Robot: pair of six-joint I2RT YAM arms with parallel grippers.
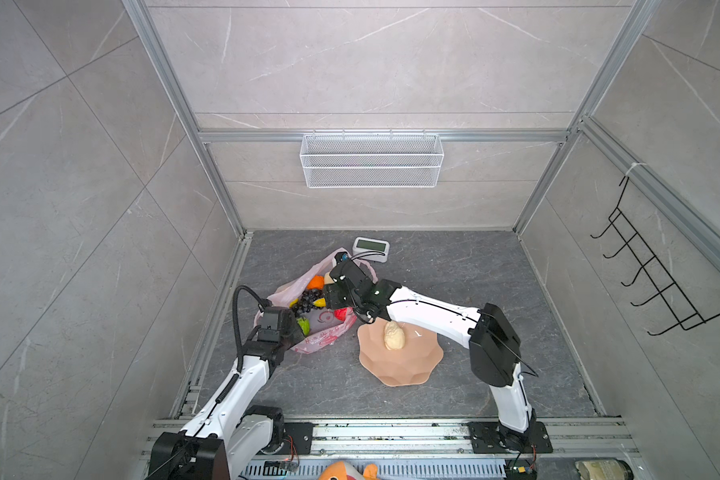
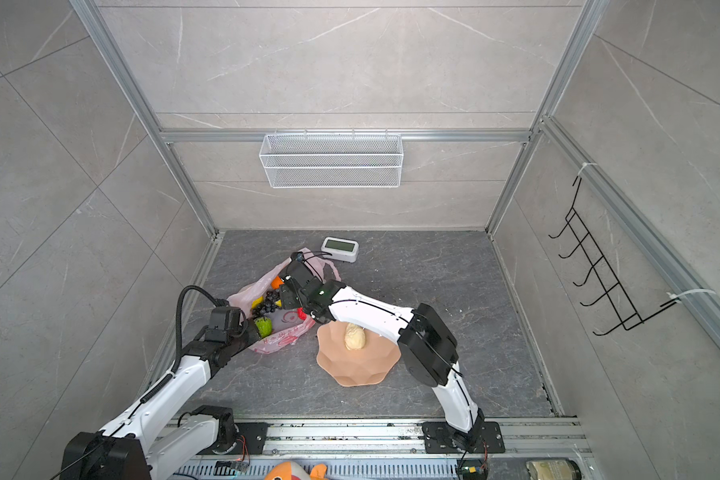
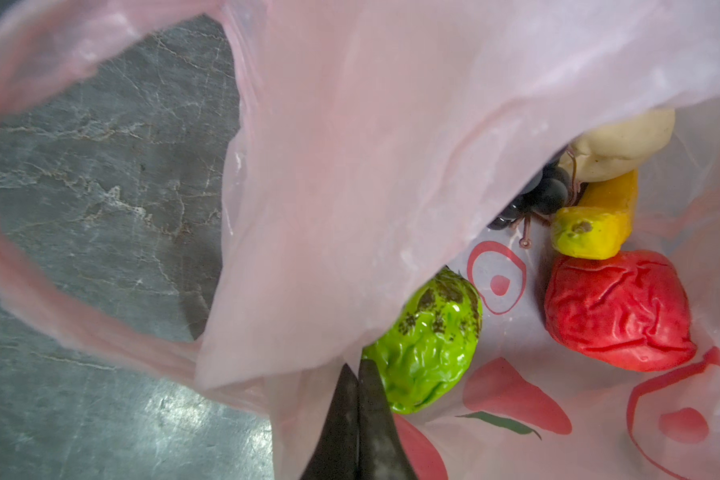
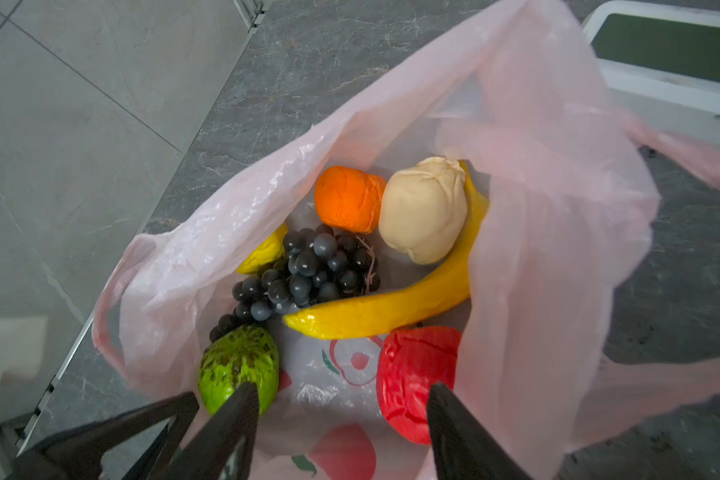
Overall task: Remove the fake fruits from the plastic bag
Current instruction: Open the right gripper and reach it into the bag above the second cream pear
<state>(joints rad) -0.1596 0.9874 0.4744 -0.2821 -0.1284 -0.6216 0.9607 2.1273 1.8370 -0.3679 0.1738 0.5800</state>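
Pink translucent plastic bag [image 4: 537, 208] pinched at rim in closed left gripper [image 3: 358, 368]; hovers open right gripper [image 4: 341, 392] between bumpy green fruit [image 4: 240, 365] and crinkled red apple [image 4: 412, 374]; next needs choosing one, closing, lifting.

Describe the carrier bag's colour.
The plastic bag is translucent pink with red fruit prints; best in right wrist view.
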